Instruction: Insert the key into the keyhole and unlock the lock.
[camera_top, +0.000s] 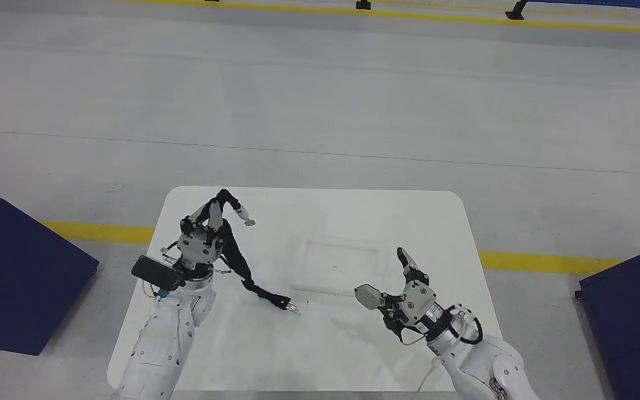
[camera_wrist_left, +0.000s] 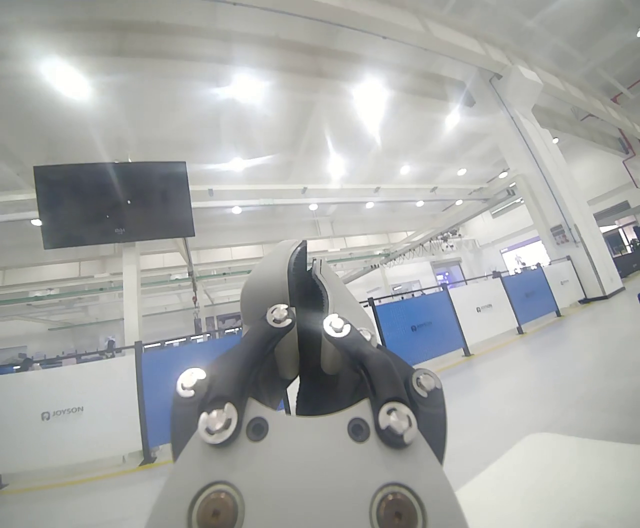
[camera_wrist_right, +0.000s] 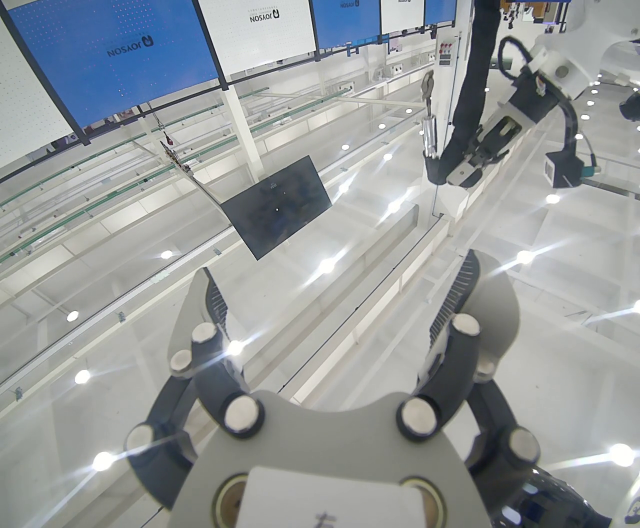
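Grey right claw (camera_wrist_right: 337, 265) released — grey left claw (camera_wrist_left: 307, 255) clenched.
Left grips a black flexible cable lock (camera_wrist_right: 472, 85) above the white rounded table (camera_top: 420, 215), small silver key (camera_wrist_right: 428, 87) at its end.

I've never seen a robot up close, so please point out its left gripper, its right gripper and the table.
left gripper (camera_wrist_left: 307, 264), left wrist view, between its closed fingertips.
right gripper (camera_wrist_right: 339, 272), right wrist view, midway between its spread fingertips.
table (camera_top: 400, 215), top view, bare white top near the far edge.
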